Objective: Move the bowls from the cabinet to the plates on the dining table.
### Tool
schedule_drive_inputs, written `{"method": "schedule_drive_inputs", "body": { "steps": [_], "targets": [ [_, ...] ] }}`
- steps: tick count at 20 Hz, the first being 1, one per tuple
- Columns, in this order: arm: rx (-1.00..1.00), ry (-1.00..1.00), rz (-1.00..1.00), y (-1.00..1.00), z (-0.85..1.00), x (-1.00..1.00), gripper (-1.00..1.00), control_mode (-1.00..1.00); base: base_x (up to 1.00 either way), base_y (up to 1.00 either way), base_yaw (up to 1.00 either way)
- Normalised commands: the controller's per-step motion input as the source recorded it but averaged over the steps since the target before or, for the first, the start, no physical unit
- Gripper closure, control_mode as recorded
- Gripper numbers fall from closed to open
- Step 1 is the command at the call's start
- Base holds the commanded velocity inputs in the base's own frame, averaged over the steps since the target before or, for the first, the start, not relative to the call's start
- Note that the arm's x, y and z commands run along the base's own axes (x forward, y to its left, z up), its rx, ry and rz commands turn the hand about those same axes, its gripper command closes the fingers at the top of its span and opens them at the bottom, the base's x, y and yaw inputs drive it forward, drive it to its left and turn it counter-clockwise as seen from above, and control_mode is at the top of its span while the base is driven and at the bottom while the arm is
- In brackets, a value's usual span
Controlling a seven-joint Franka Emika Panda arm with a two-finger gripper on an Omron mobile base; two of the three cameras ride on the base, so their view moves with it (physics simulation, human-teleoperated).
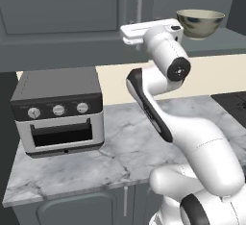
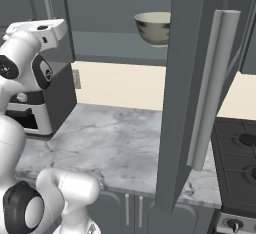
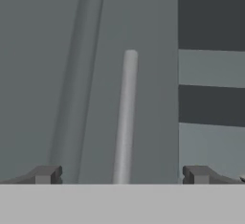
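A glossy cream bowl (image 1: 200, 23) (image 2: 153, 28) with a darker mottled outside stands on the shelf of the dark grey cabinet (image 1: 57, 7). The cabinet's right door (image 2: 185, 103) is swung open; its left door is closed. My gripper (image 3: 123, 174) is open and faces the closed door, whose vertical silver handle (image 3: 125, 117) (image 1: 140, 0) runs up between the two fingertips (image 3: 48, 174). The white hand (image 1: 144, 31) (image 2: 37, 28) is raised to shelf height, left of the bowl and apart from it. The plates and the dining table are out of view.
A toaster oven (image 1: 58, 111) sits on the marble counter (image 1: 129, 147) below the cabinet. The open door with its long bar handle (image 2: 212, 88) juts out over the counter. A black stove (image 2: 240, 148) lies at the right.
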Motion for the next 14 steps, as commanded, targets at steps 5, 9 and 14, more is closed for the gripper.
{"method": "schedule_drive_inputs", "body": {
  "steps": [5,9,14],
  "targets": [
    [0.00,0.00,0.00,0.08,-0.01,0.30,-1.00,-1.00,0.00,0.00,0.00],
    [0.00,0.00,0.00,0.05,-0.01,0.30,-1.00,-1.00,0.00,0.00,0.00],
    [0.00,0.00,0.00,0.05,-0.01,0.31,-1.00,-1.00,0.00,0.00,0.00]
  ]
}}
